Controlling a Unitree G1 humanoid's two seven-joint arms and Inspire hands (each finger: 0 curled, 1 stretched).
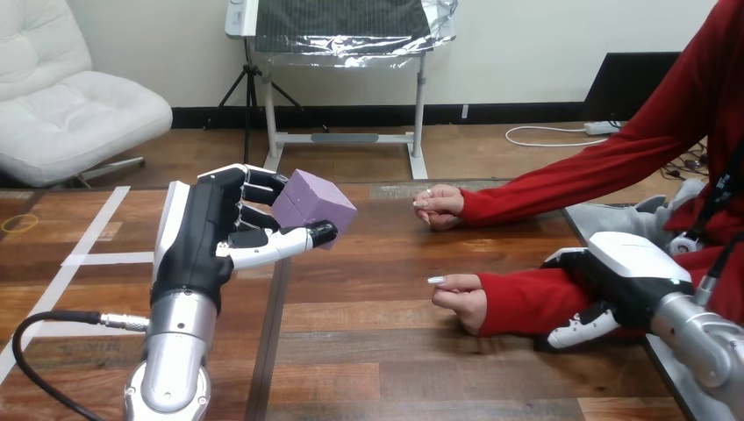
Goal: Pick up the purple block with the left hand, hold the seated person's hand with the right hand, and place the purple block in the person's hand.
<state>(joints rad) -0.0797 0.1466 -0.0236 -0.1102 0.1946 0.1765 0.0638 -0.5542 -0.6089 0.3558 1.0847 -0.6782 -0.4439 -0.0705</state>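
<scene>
My left hand (197, 241) is raised over the left half of the wooden table (368, 351), its fingers and thumb curled round the purple block (314, 203), which is clear of the tabletop. The person's nearer hand (462, 298) rests on the table as a loose fist, knuckles toward the block. At the right, my right hand (627, 263) is still open astride the red-sleeved forearm behind that hand, with fingers over the sleeve and the thumb under it. The person's farther hand (439, 206) lies closed on the table about a hand's width right of the block.
White tape lines (88, 259) mark the table's left part. A thin yellow ring (17, 222) lies at the far left edge. Bare wood stretches between the block and the person's hands.
</scene>
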